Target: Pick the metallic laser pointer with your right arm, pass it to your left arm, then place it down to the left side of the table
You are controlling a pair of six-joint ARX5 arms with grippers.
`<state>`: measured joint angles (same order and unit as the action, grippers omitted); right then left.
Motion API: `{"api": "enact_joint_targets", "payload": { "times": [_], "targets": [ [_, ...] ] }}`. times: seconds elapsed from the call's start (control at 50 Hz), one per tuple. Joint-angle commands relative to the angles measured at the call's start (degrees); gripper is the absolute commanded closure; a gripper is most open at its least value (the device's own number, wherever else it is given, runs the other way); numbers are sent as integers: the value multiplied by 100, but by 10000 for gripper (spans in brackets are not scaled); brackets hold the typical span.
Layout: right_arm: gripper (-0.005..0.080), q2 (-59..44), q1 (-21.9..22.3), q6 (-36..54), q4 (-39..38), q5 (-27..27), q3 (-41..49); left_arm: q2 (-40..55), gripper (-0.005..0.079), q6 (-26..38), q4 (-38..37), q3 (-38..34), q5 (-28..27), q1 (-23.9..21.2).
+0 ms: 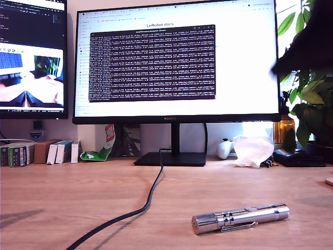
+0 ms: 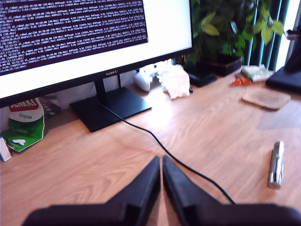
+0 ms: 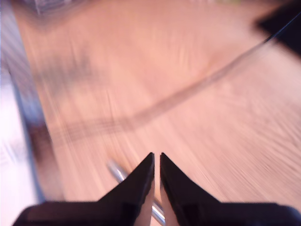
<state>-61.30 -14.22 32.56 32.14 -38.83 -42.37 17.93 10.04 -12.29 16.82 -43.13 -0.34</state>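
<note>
The metallic laser pointer [image 1: 240, 219] lies flat on the table [image 1: 62, 203] near the front, toward the exterior view's right, its clip facing the camera. The first wrist view shows it [image 2: 276, 165] well off to the side of my first gripper [image 2: 161, 162], which hovers shut over the black cable with nothing held. In the blurred second wrist view my second gripper [image 3: 156, 158] is shut and empty above the wood, and the pointer [image 3: 116, 171] shows as a silver streak passing beneath the jaws. A blurred black arm part [image 1: 308, 44] hangs at the exterior view's upper right.
A black cable [image 1: 148, 200] runs from the monitor stand [image 1: 171, 158] toward the front at the exterior view's left. Behind are a big monitor [image 1: 177, 62], small boxes [image 1: 39, 152], a crumpled white bag [image 1: 252, 150] and a plant [image 1: 309, 104]. A round coaster [image 2: 266, 98] lies beyond the pointer.
</note>
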Motion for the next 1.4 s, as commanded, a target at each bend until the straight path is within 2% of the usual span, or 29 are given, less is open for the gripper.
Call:
{"api": "enact_joint_targets", "payload": {
  "times": [0.0, 0.1, 0.3, 0.62, 0.78, 0.82, 0.9, 0.96, 1.38],
  "targets": [
    [765, -214, -334, 949, 267, 450, -348, 103, 762, 98, -11, 59, -13, -7],
    [765, -748, -841, 1749, 702, 1322, -765, 195, 762, 98, -4, 131, -13, -7],
    [765, -1510, -1880, 2922, 1091, 2474, -1217, 199, 762, 98, 24, 144, -13, -7],
    [765, -2138, -2994, 3244, 1272, 2909, -1239, 195, 762, 94, 31, 144, -15, -7],
    [757, -2361, -3082, 3239, 1202, 2898, -1239, 195, 762, 92, 31, 149, -17, -7],
    [715, -2417, -3091, 3239, 1158, 2894, -1239, 195, 762, 92, 28, 155, -17, -7],
    [547, -2511, -3115, 3187, 1023, 2900, -1239, 195, 762, 90, 28, 166, -17, -7],
    [468, -2559, -3115, 3178, 914, 2968, -1239, 195, 762, 90, 28, 170, -22, -7],
    [468, -2706, -3112, 3021, 776, 2975, -1239, 195, 762, 90, 26, 175, -22, -7]
  ]
}}
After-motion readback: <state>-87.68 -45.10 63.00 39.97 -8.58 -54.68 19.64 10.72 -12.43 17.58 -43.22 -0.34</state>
